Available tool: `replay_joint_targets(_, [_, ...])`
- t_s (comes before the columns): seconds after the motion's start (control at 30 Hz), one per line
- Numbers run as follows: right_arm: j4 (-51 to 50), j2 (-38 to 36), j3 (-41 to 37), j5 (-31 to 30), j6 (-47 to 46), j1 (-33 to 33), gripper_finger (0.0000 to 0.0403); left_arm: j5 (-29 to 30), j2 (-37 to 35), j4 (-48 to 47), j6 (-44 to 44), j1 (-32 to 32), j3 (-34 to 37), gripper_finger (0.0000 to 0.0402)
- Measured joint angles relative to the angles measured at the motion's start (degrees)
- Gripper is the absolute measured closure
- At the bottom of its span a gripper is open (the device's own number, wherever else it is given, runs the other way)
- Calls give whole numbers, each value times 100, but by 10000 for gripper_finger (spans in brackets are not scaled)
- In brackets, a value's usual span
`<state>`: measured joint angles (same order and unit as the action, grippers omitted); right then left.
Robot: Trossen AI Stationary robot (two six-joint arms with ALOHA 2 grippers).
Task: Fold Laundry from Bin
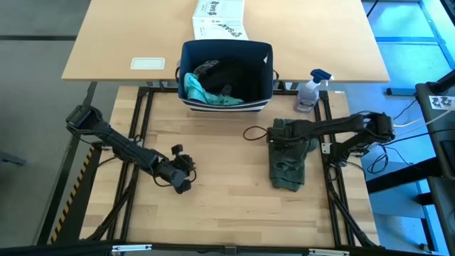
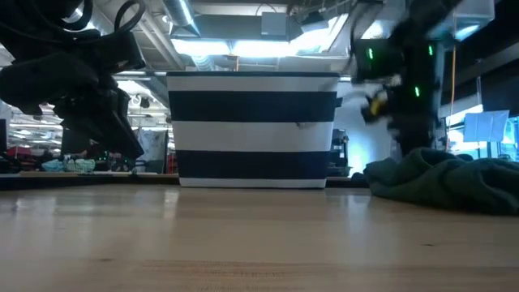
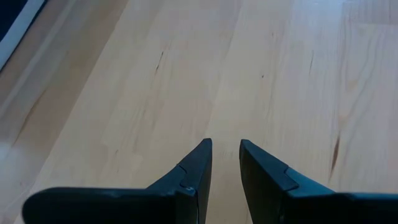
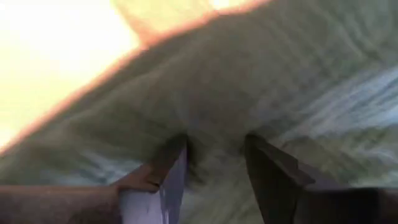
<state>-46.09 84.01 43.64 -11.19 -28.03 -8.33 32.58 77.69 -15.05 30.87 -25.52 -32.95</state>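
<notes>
The olive-green piece (image 1: pixel 288 163) lies crumpled on the right of the wooden table, and also shows in the low view (image 2: pixel 446 182). My right gripper (image 1: pixel 279 136) is over its far end, fingers at the cloth (image 4: pixel 214 149). The navy bin (image 1: pixel 227 46) with white stripes (image 2: pixel 255 130) stands at the table's far edge. It holds a teal piece (image 1: pixel 199 91) and a black garment (image 1: pixel 231 75). My left gripper (image 1: pixel 183 186) hangs over bare wood at the left, slightly open, nothing between its fingers (image 3: pixel 226 144). My right gripper comes from above, pointing steeply down, at the olive-green piece's far end (image 4: pixel 211 124). Its two fingers (image 4: pixel 171 165) are part open at the cloth; how many layers are between them, if any, I cannot tell. The garment lies slack on the table.
A spray bottle (image 1: pixel 313 89) stands just right of the bin. A white printed box (image 1: pixel 219 20) and a white card (image 1: pixel 148 63) sit on the lighter table behind. A black cable loop (image 1: pixel 254 132) sticks out from my right gripper, left of the garment. Bare wood spans the middle and near side.
</notes>
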Motion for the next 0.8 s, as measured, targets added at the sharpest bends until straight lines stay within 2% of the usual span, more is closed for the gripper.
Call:
replay_joint_targets(0.1, [111, -31, -463, -521, 50, -421, 238, 94, 0, 39, -122, -2, 0, 324])
replay_joint_targets(0.2, [-85, -61, -553, -1078, 130, -821, 238, 111, 0, 116, -328, 26, 0, 324])
replay_joint_targets(0.33, [-663, -277, -13, -883, 147, -878, 238, 114, 0, 197, -423, 150, 0, 322])
replay_joint_targets(0.43, [-902, -559, 536, -738, 94, -399, 238, 90, -57, 135, -516, 274, -81, 309])
replay_joint_targets(0.53, [-597, -875, 1006, -786, -163, 385, 238, 90, -186, -79, -767, 413, -406, 286])
replay_joint_targets(0.7, [1032, -1088, 1038, -1364, -191, 1917, 238, 174, -513, -663, -1524, 594, -1433, 249])
replay_joint_targets(0.8, [2376, -986, 718, -2044, 231, 2667, 238, 714, -690, -726, -2250, 663, -2127, 242])
